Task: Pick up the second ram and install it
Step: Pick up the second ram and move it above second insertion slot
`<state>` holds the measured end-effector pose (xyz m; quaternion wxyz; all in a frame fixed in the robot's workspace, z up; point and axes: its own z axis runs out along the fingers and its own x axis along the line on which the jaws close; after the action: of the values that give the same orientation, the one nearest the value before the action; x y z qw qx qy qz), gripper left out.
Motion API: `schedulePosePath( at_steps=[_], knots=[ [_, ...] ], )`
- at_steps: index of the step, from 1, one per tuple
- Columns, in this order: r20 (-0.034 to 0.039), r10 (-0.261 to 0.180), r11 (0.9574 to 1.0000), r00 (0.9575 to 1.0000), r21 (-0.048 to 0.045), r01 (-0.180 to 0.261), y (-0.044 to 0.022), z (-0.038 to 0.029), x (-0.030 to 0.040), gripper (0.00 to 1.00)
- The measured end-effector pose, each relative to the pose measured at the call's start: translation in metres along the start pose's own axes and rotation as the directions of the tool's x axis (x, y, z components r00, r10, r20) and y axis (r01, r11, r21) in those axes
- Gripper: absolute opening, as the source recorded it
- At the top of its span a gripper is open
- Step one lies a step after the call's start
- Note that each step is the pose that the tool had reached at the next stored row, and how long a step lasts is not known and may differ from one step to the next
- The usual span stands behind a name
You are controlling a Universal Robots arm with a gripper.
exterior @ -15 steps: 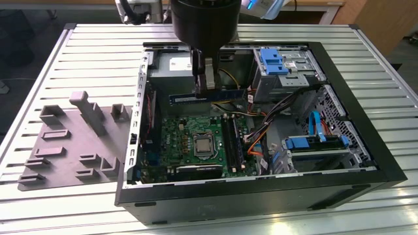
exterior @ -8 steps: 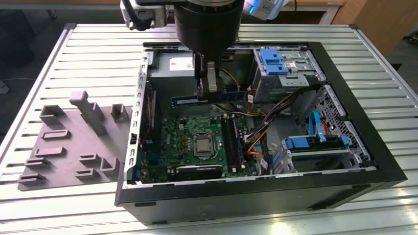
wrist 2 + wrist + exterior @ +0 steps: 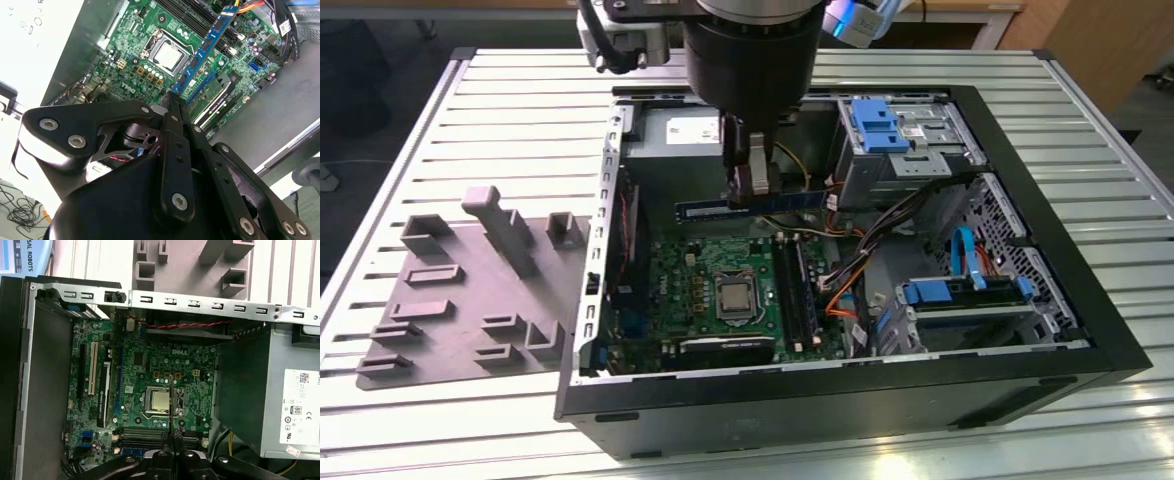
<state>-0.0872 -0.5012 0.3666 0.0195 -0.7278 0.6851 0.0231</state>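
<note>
Second ram (image 3: 707, 207) is hanging level in the air inside the open computer case (image 3: 854, 400), clear of everything under it, because the hand is carrying it there.

The slatted worktop (image 3: 480, 100) is bearing the case, which is lying on its side with the panel off, so the arm is reaching in from above. Just beside the case, on the exterior view's left, the grey holder tray (image 3: 454, 290) is sitting with its pockets facing up.

The grey power supply (image 3: 260, 390) is taking up one end of the case, and the second ram is hovering near its edge. The green motherboard (image 3: 707, 265) is lying flat underneath, with its long black slots (image 3: 795, 290) facing upward to take a module pressed straight down.

The hand (image 3: 750, 195) is clenched on the second ram around mid-length, pinching its flat faces. In the second wrist view the second ram (image 3: 205, 47) is running crosswise to the slots, so by my judgement it is neither lined up nor seated yet.
</note>
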Motion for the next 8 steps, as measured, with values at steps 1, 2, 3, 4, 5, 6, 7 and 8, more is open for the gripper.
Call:
schedulePosePath(
  at_steps=[1, 2, 3, 4, 5, 6, 7, 8],
  knots=[
    [0.0000, 0.000, 1.0000, 1.0000, -0.0001, 0.000, -0.0002, 0.0008, 0.0001, 0.12],
    [0.0000, 0.000, 1.0000, 1.0000, -0.0001, 0.000, -0.0002, 0.0016, 0.0001, 0.12],
    [0.0000, 0.000, 1.0000, 1.0000, -0.0002, 0.000, -0.0003, 0.0023, 0.0002, 0.12],
    [0.0000, 0.000, 1.0000, 1.0000, -0.0003, 0.000, -0.0004, 0.0030, 0.0002, 0.12],
    [0.0000, 0.000, 1.0000, 1.0000, -0.0005, 0.000, -0.0004, 0.0038, 0.0002, 0.12],
    [0.0000, 0.001, 1.0000, 1.0000, -0.0007, -0.001, -0.0004, 0.0044, 0.0003, 0.12],
    [0.0000, 0.001, 1.0000, 1.0000, -0.0008, -0.001, -0.0005, 0.0051, 0.0003, 0.12],
    [0.0000, 0.001, 1.0000, 1.0000, -0.0009, -0.001, -0.0005, 0.0056, 0.0004, 0.12]
  ],
)
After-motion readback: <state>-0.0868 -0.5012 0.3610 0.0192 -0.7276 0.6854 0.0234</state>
